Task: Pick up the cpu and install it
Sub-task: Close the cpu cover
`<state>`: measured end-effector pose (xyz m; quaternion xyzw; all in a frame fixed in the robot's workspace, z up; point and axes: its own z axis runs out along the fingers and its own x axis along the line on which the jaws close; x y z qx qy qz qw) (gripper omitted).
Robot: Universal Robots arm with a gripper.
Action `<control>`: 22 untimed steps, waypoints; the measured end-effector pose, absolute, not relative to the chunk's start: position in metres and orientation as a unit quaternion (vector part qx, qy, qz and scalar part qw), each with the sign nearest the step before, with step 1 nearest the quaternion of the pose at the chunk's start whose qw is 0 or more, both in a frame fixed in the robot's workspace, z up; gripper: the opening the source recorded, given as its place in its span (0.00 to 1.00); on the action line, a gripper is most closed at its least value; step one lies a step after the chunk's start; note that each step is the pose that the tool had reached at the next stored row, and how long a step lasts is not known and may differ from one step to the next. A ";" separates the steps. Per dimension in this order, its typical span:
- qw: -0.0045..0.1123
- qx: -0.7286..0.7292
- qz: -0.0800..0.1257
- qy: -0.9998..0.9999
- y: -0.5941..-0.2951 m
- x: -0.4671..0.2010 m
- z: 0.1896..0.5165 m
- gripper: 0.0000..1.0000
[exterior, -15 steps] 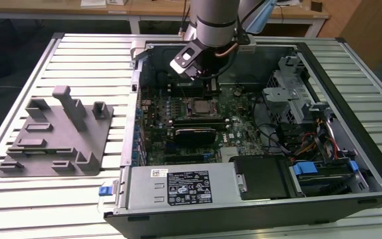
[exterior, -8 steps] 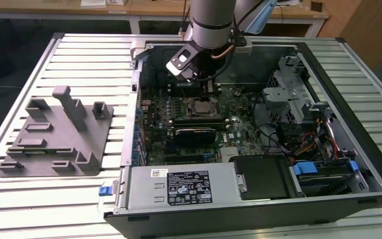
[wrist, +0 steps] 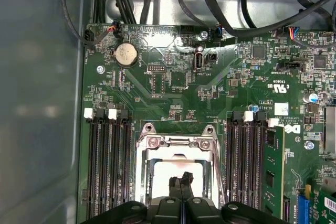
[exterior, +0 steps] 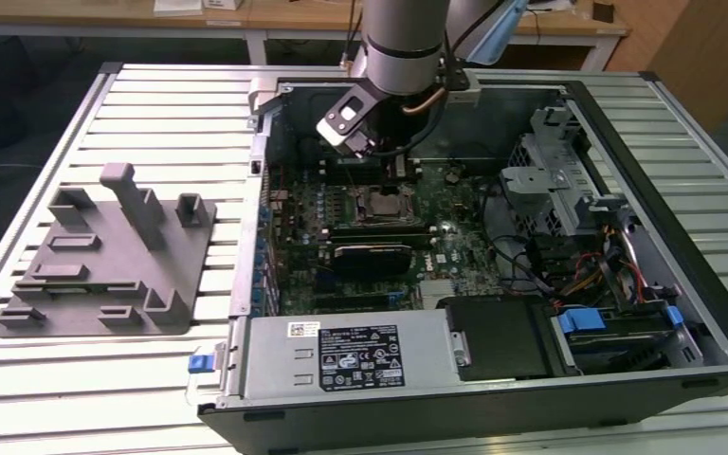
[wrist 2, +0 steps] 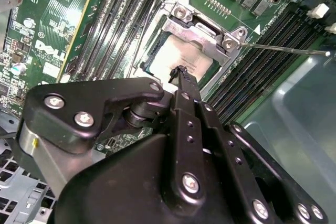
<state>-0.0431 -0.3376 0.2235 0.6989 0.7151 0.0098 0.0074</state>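
Over the motherboard socket [wrist: 176, 141], the tool [wrist: 181, 180], closed tight, points onto the cpu [wrist: 160, 179] lying inside; seating seems in hand.

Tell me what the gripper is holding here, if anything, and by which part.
Nothing, it seems: the gripper has its fingers pressed together with nothing between them, just over the cpu, which lies in its socket.
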 end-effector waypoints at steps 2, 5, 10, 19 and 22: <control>0.007 0.697 0.010 0.717 -0.338 -0.043 0.223 0.11; 0.007 0.684 0.010 0.730 -0.338 -0.043 0.223 0.11; 0.007 0.650 0.010 0.759 -0.338 -0.043 0.223 0.11; 0.006 0.586 0.011 0.810 -0.338 -0.043 0.223 0.11; 0.006 0.564 0.011 0.826 -0.338 -0.043 0.223 0.11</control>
